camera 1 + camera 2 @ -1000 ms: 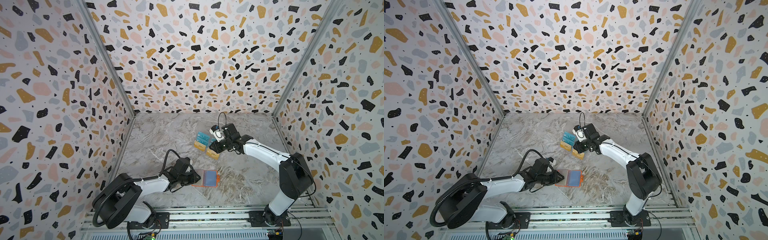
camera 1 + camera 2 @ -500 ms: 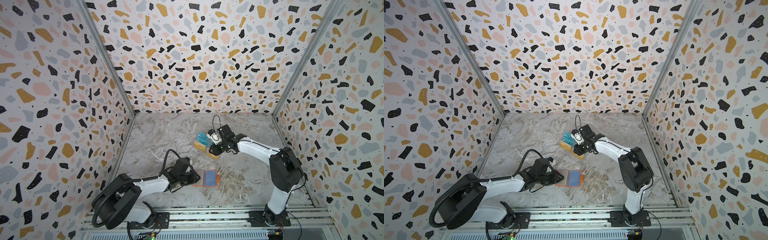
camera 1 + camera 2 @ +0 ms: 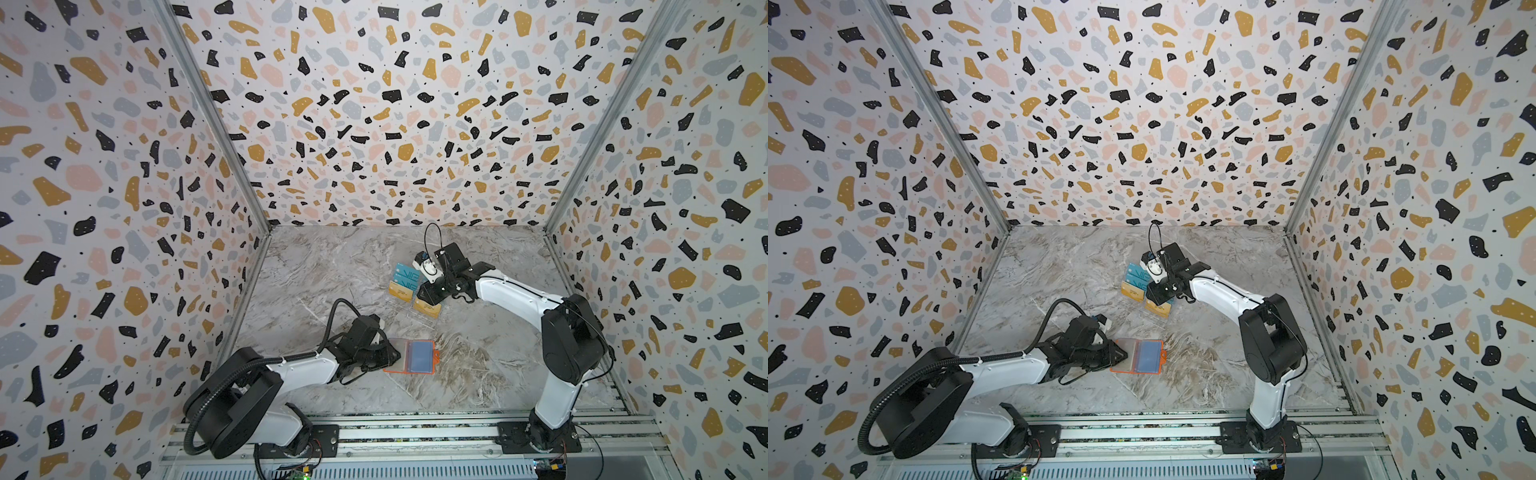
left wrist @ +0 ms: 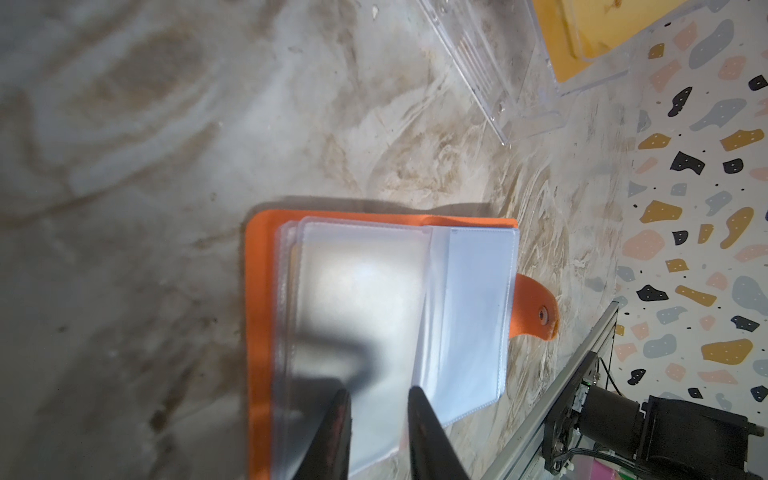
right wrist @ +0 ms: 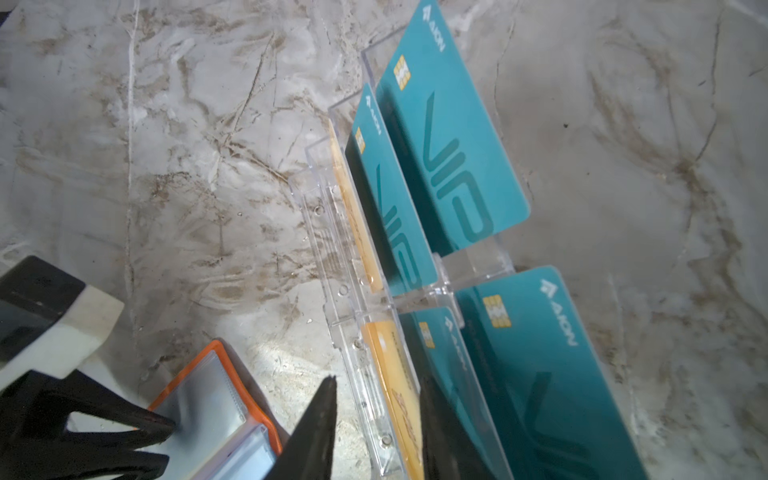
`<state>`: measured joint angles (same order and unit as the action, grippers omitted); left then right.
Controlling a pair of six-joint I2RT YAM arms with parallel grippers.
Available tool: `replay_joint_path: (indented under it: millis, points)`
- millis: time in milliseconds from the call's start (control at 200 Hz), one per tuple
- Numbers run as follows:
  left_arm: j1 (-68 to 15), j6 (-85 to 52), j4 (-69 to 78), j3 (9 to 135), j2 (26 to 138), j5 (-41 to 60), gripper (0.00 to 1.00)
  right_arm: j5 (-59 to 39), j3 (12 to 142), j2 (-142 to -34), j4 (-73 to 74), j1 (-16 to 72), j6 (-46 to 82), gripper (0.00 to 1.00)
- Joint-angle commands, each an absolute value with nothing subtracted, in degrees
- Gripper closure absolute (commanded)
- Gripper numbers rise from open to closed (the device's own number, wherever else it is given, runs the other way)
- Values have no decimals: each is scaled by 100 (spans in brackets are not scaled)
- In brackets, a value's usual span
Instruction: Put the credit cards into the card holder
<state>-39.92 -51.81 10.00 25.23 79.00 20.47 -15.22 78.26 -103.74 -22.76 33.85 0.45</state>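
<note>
Orange card holder [image 3: 409, 357] lies open near the front in both top views, long axis left to right, snap tab pointing right. The left gripper [image 3: 394, 358] sits at its left page. Credit cards [image 3: 405, 279] stand tilted mid-table under the right gripper [image 3: 429, 296].

Left wrist: jaws narrow, frosted sleeve between them (pinched or not, we cannot tell).

Right wrist: jaws apart, straddling a gold card [image 5: 399, 374] standing on its long edge in the clear rack [image 5: 345, 291].

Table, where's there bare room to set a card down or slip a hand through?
Free: the back-left table between the left wall and the rack; the front-right stretch between the card holder and the right arm's base. Crowded: the rack, under the right gripper, and the holder's left side, under the left gripper.
</note>
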Motion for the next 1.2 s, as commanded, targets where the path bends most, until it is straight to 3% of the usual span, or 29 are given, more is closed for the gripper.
replay_joint_path:
  millis: [0,586,921,1196]
  points:
    - [-4008,-5106,813,2654,7810,1978,73,-1348,7989,-10264,-2556,3375,-101,65]
    - [-4006,-4873,425,2769,7654,1891,72,-1155,7981,-10613,-2696,3419,-287,65]
    - [-4000,-4907,414,2803,7629,1855,72,-1294,7980,-10575,-2663,3517,-370,82]
    - [-4007,-4889,423,2803,7641,1843,71,-1286,7981,-10607,-2728,3516,-443,87]
